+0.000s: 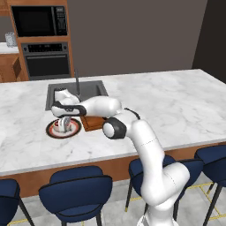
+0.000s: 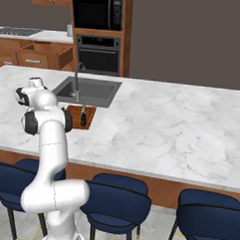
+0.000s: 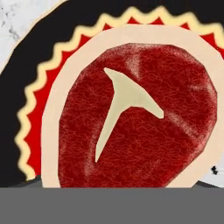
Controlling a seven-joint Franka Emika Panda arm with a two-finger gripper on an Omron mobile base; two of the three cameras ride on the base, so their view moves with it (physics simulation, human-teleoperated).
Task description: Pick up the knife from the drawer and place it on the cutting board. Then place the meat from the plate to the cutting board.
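Nearest the base, blue stools [image 1: 75, 190] line the front edge of the white marble counter [image 1: 176, 110]. Just past that edge, the arm reaches left and hangs its claw [image 1: 65, 125] straight down over the plate [image 1: 54, 133]. The hand view looks down at close range on the meat [image 3: 135, 113], a red steak with a pale fat rim and a T-shaped bone, lying on the plate's centre inside its zigzag red ring and dark outer rim. Whether the claw is spread or pinching the steak cannot be told; its tips are hidden.

Just right of the plate lies the cutting board [image 2: 75, 116], partly behind the forearm in the left base view. The knife [image 2: 83, 115] rests on it, black handle away from the sink. Right of the board the counter runs wide and bare.

Behind the board sits the sink [image 2: 96, 91] with its faucet [image 2: 77, 82]. Across the room stand an oven [image 2: 99, 55] and a microwave [image 2: 96, 13], and the drawer [image 2: 48, 52] stands pulled out.
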